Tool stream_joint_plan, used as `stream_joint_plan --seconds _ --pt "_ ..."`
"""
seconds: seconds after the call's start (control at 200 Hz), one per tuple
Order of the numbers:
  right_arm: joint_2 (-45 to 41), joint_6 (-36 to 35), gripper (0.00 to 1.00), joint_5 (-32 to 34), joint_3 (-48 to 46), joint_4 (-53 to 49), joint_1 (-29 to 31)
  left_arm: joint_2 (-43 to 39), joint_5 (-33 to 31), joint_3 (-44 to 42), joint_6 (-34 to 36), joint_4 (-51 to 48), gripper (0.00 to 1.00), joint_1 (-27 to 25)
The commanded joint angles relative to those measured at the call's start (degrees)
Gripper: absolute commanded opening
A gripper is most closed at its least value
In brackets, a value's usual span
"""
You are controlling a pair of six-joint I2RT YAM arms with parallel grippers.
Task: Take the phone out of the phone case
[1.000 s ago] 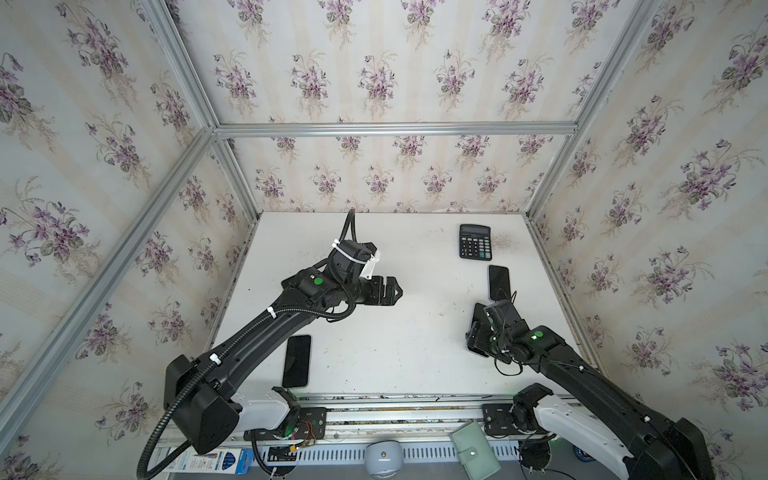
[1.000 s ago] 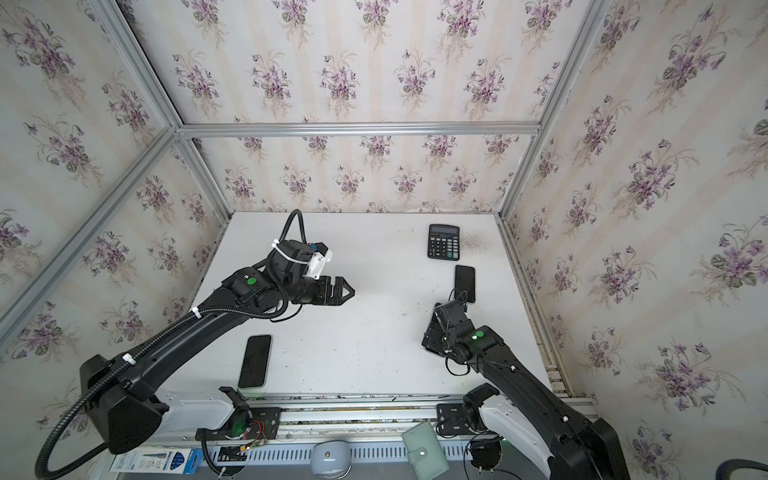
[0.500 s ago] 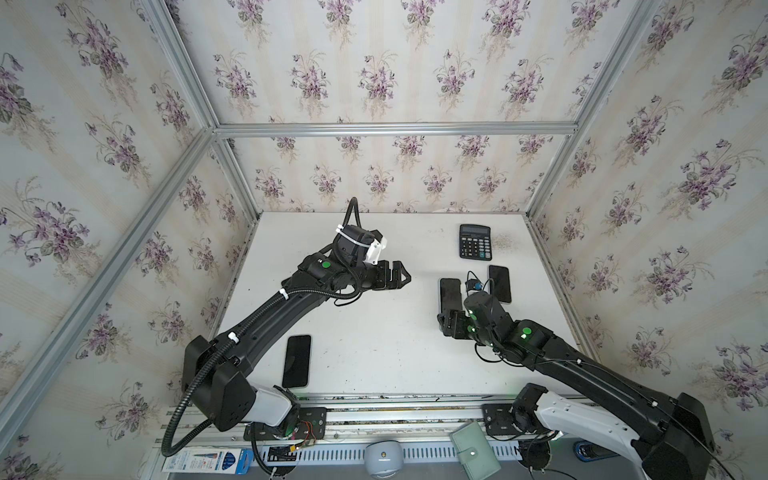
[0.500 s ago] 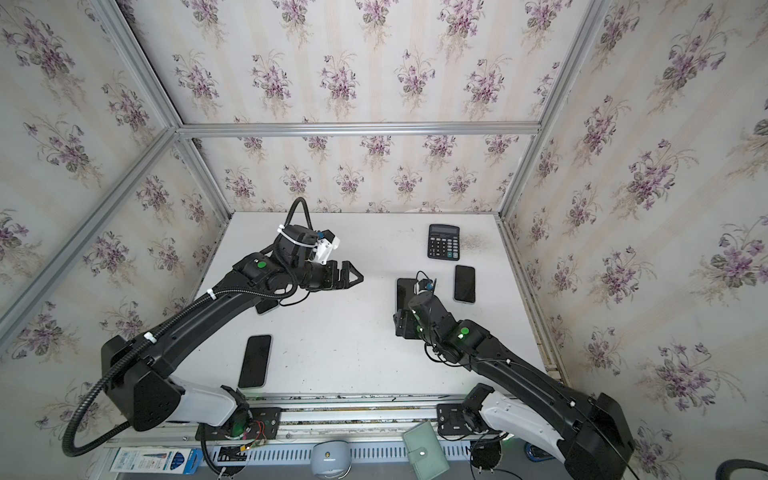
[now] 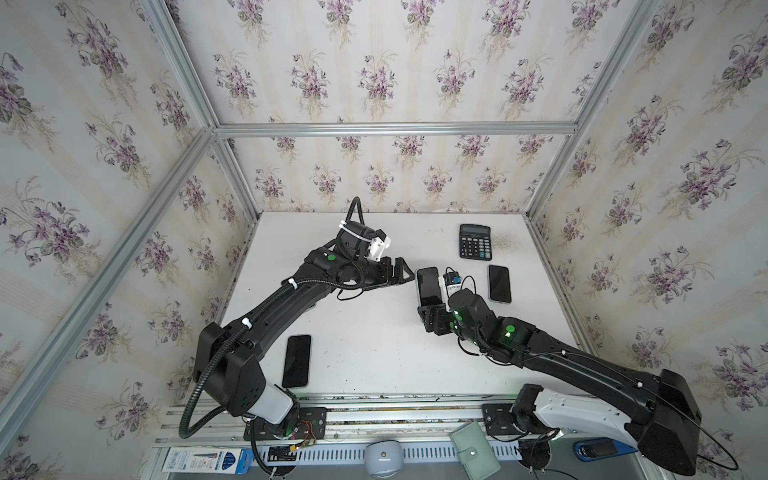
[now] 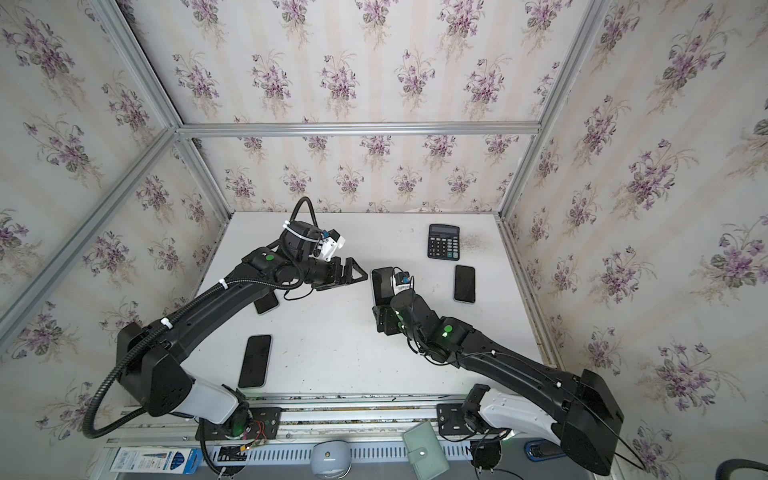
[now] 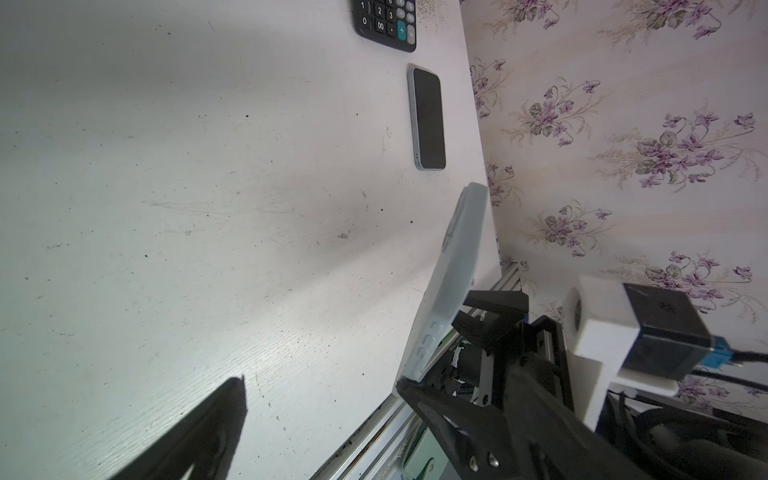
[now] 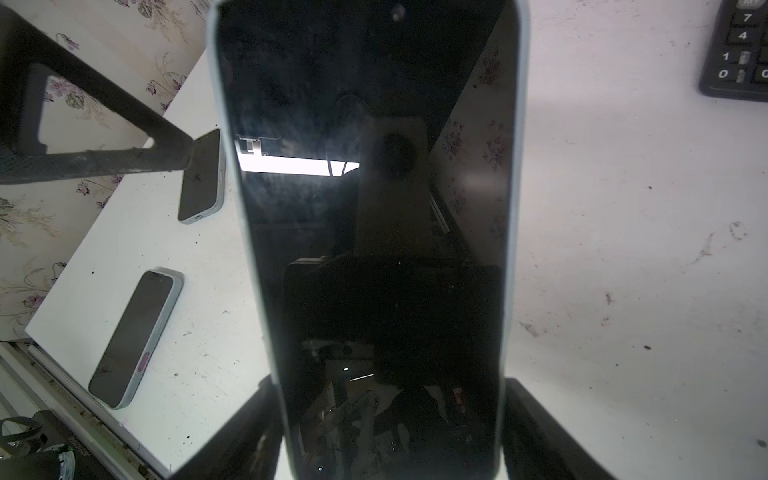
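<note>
Right fingers (image 8: 540, 432) clamped on the lower end of the cased phone (image 5: 428, 286), pale blue case on, held tilted up off the surface (image 5: 374, 353) right of centre, left fingers (image 7: 199, 434) wide apart just beside its upper edge, contact unclear.

In my right wrist view the black-screened phone (image 8: 370, 208) runs off both ends of the frame, and my right hand (image 8: 390, 436) shows only as two dark stubs cut by the edge. The black desk calculator (image 8: 739, 50) is clipped too. From my left wrist, the pale blue rubbery case (image 7: 453, 282) hides the screen. My left arm (image 6: 216, 303) covers most of a second dark phone (image 6: 266, 302).
</note>
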Motion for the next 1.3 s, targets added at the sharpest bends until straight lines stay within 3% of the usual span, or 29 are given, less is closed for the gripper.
stream_joint_plan --seconds 0.0,0.52,0.615,0.83,0.899,1.064,1.219,1.294 --pt "0.4 -0.8 0.3 0.5 1.1 4.6 0.3 0.9 2.4 1.1 -0.3 2.1 0.97 0.0" --pt "1.4 -0.6 0.27 -0.9 0.9 6.5 1.4 5.1 8.4 2.0 -0.1 5.4 0.58 0.0" --pt "1.9 -0.6 0.26 -1.3 0.9 6.7 1.7 5.6 9.0 2.0 0.0 5.8 0.56 0.0" --pt "2.5 -0.4 0.26 -1.3 0.9 6.8 2.1 6.1 9.6 1.5 1.0 6.1 0.31 0.0" --pt "2.6 -0.6 0.25 -1.4 1.0 6.8 2.3 6.1 9.7 1.1 1.3 6.2 0.29 0.0" --pt "2.5 -1.2 0.25 -0.8 0.9 6.2 2.6 6.4 10.7 1.0 2.2 6.1 0.05 0.1" --pt "2.0 -1.5 0.26 -0.1 0.8 5.9 2.8 6.0 10.9 1.0 2.1 6.2 0.0 0.9" --pt "1.6 -1.7 0.36 0.1 0.9 5.9 2.8 5.3 10.7 1.1 2.1 6.1 0.0 1.4"
